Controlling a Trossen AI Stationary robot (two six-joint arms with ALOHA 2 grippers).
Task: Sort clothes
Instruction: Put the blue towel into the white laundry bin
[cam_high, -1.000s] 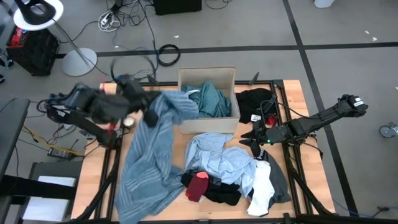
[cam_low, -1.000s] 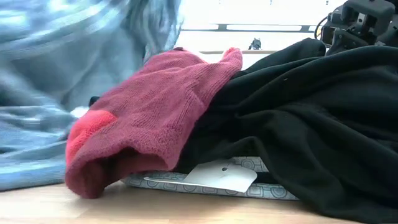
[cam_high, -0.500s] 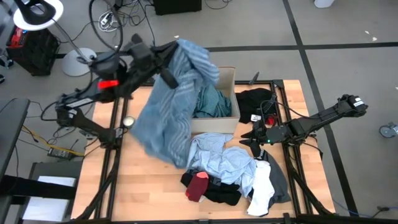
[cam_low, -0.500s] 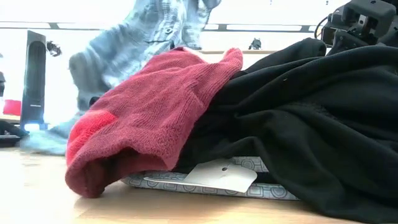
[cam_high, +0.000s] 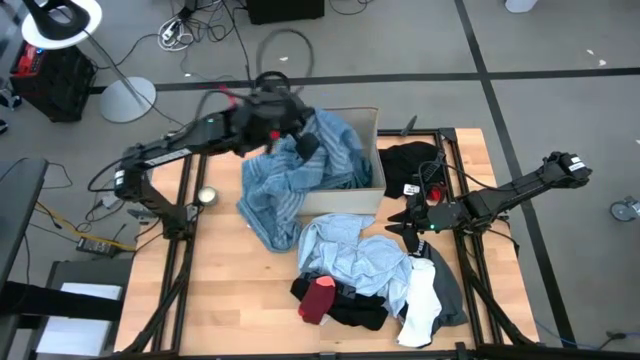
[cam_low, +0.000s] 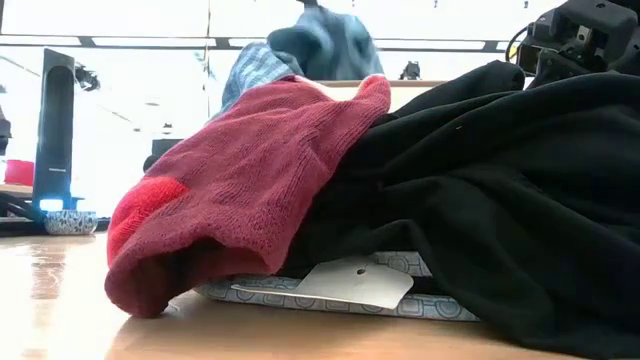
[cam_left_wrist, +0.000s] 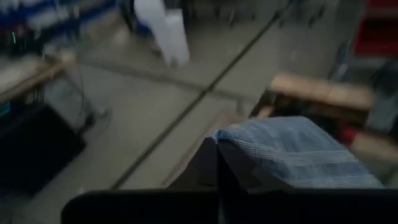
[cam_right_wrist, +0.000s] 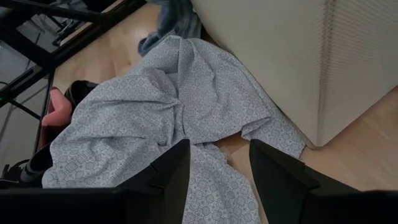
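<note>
Left gripper (cam_high: 290, 135) is clamped on the big blue-grey striped cloth garment (cam_high: 285, 185), draped half over the beige cardboard box (cam_high: 345, 205) wall. Prob stays draped over the wall if dropped now. Right gripper (cam_high: 408, 222) open, idle above the light blue patterned shirt (cam_high: 350, 255).

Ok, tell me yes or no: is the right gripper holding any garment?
No. In the right wrist view the right gripper stands open above the light blue patterned garment, with nothing between its fingers.

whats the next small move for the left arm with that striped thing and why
Probably open the left gripper and let go. It is shut on the blue-grey striped garment at the cardboard box; part lies in the box, but much hangs over its side onto the table. The right gripper waits open.
</note>
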